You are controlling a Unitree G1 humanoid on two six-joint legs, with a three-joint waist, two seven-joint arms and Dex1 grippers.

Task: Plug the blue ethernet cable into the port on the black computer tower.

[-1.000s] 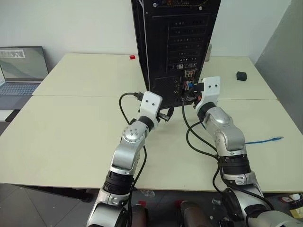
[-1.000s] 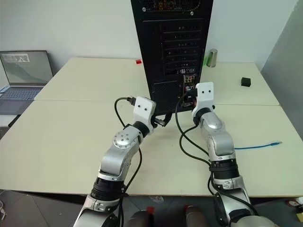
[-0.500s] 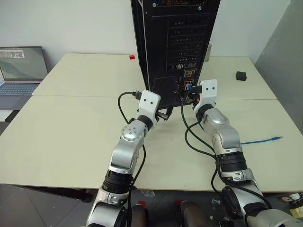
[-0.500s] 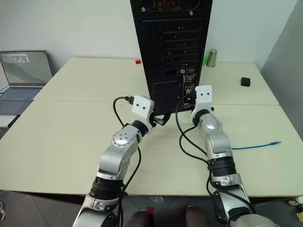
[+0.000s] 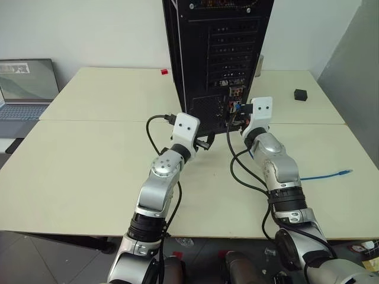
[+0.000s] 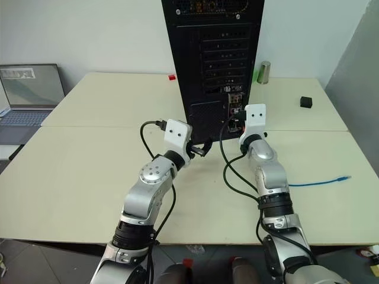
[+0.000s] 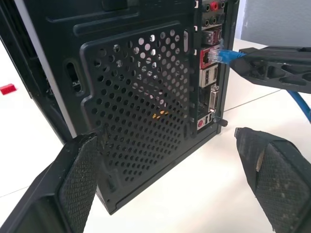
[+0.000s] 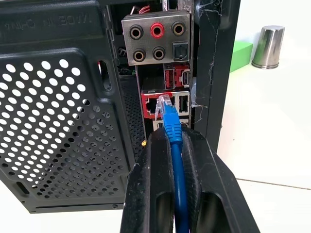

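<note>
The black computer tower [image 5: 213, 47] stands upright at the middle back of the table, its rear panel facing me. My right gripper [image 8: 171, 136] is shut on the blue ethernet cable [image 8: 173, 145] just behind its translucent plug. The plug's tip sits at the mouth of the port [image 8: 151, 107], a red-framed socket below the audio jacks; how deep it sits I cannot tell. The cable's other end lies on the table at the right [image 5: 325, 176]. My left gripper [image 7: 167, 138] is open and holds nothing, level in front of the tower's mesh grille [image 7: 141, 97].
A laptop [image 5: 26, 83] sits at the far left. A small black cube [image 5: 302, 94] and a metal cup [image 6: 265, 72] stand at the back right, with a green block [image 8: 240, 48] beside the cup. Black robot cables [image 5: 243, 171] loop on the table between the arms.
The right forearm has shifted slightly while its gripper stays at the tower's connectors with the cable. The left arm has not moved.
</note>
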